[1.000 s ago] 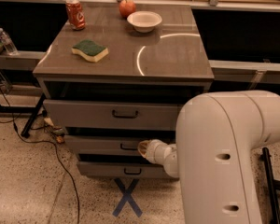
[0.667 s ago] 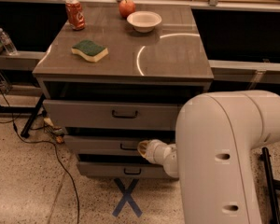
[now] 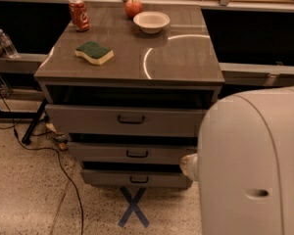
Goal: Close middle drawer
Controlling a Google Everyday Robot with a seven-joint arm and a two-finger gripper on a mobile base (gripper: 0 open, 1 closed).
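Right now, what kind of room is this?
Probably a robot test lab: a big white robot arm, a grey drawer cabinet, a blue tape X on the floor. The hand is by the middle drawer, at its right end, mostly behind that arm.

The scene was dim, with a warm tone. Light came from above and left a bright curved glare on the desk (image 3: 181,58), right of centre. Deep shadow filled the gaps above each drawer. The gripper (image 3: 188,165), close by the right end of the middle drawer (image 3: 103,153), lay in half-shade beside the pale, better-lit arm cover (image 3: 255,155).
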